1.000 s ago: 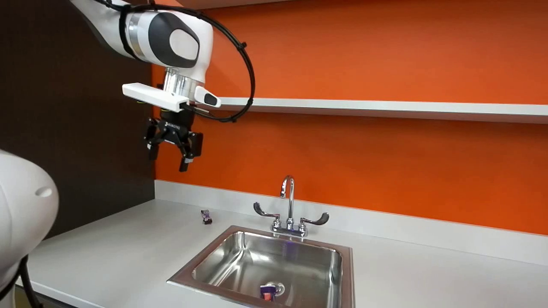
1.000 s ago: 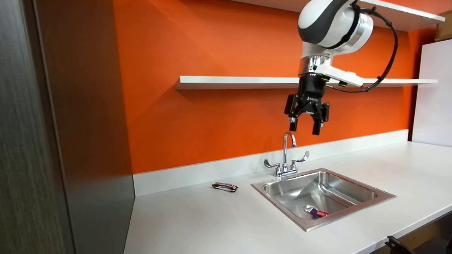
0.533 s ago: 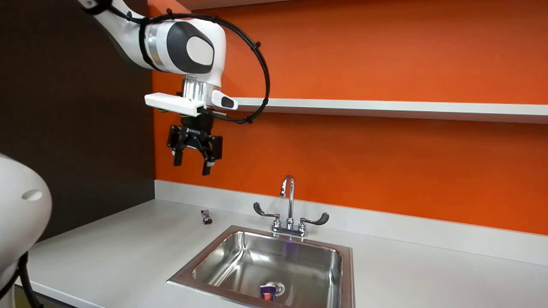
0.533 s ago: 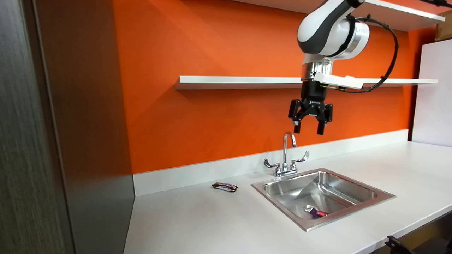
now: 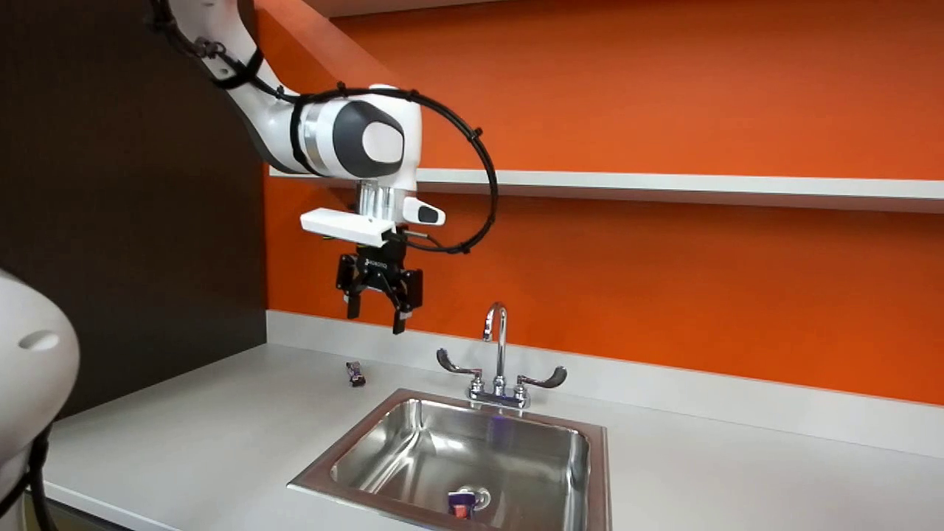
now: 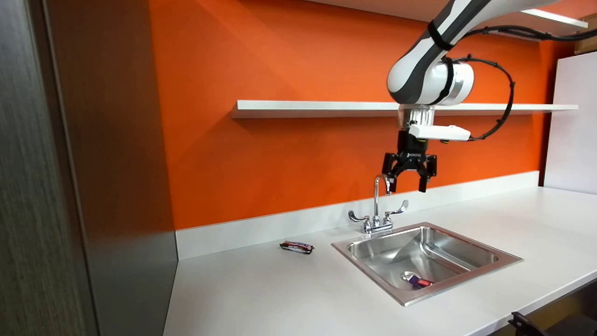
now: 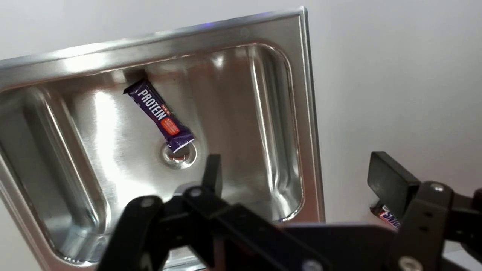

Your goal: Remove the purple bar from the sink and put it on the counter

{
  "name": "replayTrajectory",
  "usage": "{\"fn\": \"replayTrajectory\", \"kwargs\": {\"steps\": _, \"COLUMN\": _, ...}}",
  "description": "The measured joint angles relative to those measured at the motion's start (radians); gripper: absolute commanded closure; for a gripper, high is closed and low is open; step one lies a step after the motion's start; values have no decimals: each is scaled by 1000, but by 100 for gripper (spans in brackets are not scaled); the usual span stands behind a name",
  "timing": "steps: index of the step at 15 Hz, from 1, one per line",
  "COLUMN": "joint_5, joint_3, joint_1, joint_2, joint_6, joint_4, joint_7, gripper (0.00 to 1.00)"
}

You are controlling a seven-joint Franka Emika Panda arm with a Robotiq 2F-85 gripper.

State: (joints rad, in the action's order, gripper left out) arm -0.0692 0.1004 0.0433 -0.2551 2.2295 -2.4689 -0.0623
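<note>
Hanging lower than before, pincer [image 5: 376, 321] spread wide

Found the bar [image 7: 159, 114] in the sink [image 7: 305, 113], reaching the drain [image 7: 179, 162]. Located a second bar [image 6: 297, 247] on the tabletop [image 6: 256, 289] — left of the sink in both exterior views. Noted the faucet [image 5: 501, 361] at the sink's back edge — with the hand [image 6: 407, 186] above the tabletop.

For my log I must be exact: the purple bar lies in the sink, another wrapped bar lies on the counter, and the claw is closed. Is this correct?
Not quite: the claw is open, not closed. The wrist view shows its fingers wide apart. The rest is right: the purple bar lies in the sink, the other wrapped bar on the counter.
</note>
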Motion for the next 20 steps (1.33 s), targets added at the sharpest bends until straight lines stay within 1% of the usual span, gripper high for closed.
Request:
{"fn": "replayTrajectory", "kwargs": {"steps": 6, "joint_5": 0, "joint_3": 29, "joint_1": 17, "joint_2": 179, "joint_6": 112, "joint_4": 41, "joint_7": -3, "gripper": 0}}
{"fn": "replayTrajectory", "kwargs": {"steps": 10, "joint_5": 0, "joint_3": 39, "joint_1": 32, "joint_2": 273, "joint_6": 186, "joint_4": 51, "joint_7": -8, "gripper": 0}}
{"fn": "replayTrajectory", "kwargs": {"steps": 16, "joint_5": 0, "joint_3": 44, "joint_1": 59, "joint_2": 426, "joint_6": 322, "joint_4": 60, "joint_7": -21, "gripper": 0}}
{"fn": "replayTrajectory", "kwargs": {"steps": 20, "joint_5": 0, "joint_3": 44, "joint_1": 76, "joint_2": 517, "joint_6": 392, "joint_4": 74, "joint_7": -27, "gripper": 0}}
